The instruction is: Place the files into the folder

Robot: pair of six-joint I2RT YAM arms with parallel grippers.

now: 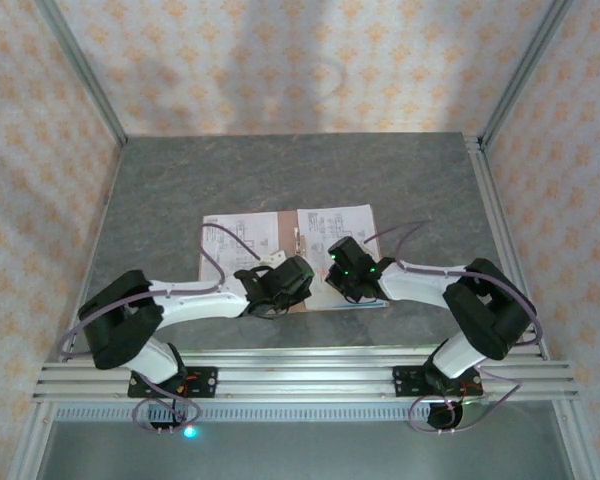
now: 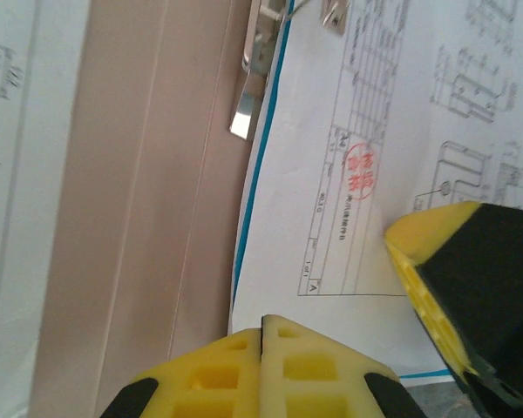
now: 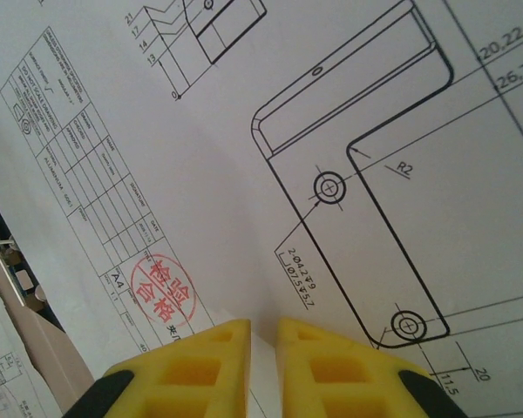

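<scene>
The pinkish-brown folder lies open on the table, its metal clip at the spine. White printed files cover both halves: one sheet on the left, another on the right with a red stamp and a teal sheet's edge showing under it. My left gripper is shut and empty at that sheet's near corner by the spine. My right gripper presses on the same sheet beside the stamp. Its jaws are nearly together, with paper showing between them. One of its yellow fingers shows in the left wrist view.
The grey tabletop stretches beyond the folder to patterned walls. Aluminium posts rise at the back corners and a rail runs along the near edge. Both arms meet close together over the folder's near edge.
</scene>
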